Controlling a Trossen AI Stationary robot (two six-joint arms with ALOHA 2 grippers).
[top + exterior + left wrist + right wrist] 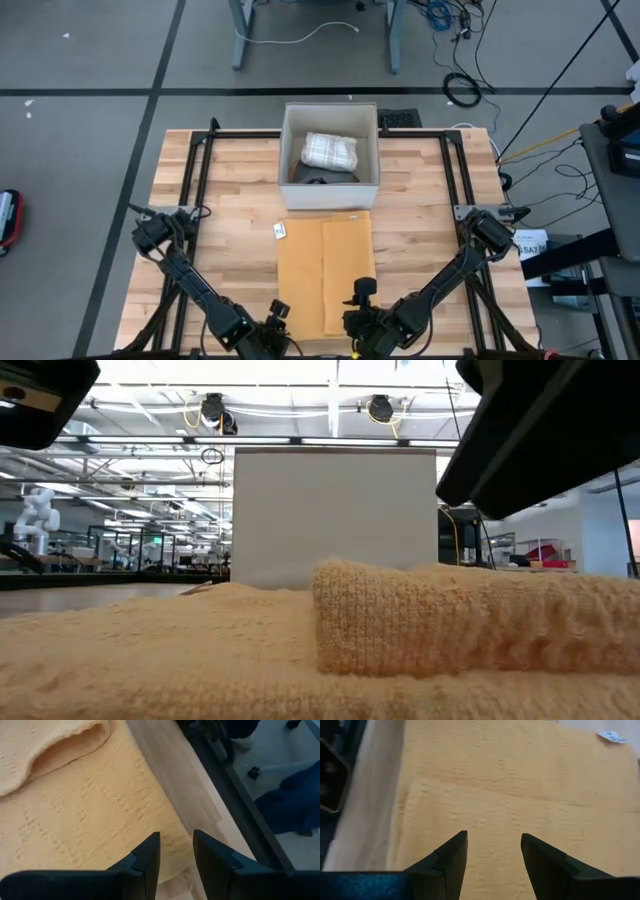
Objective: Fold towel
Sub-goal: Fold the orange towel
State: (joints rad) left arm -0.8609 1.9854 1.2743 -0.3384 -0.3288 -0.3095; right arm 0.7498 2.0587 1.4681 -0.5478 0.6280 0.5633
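A tan towel lies flat on the wooden table, its right half doubled over as a thicker upper layer. My left gripper is open just above the towel's near left corner. My right gripper is open over the doubled right part, close to the near edge. Neither gripper visibly touches the cloth.
A white open box stands beyond the towel's far edge, with a folded white checked cloth inside. A small white tag lies at the towel's far left corner. A black frame rail borders the table.
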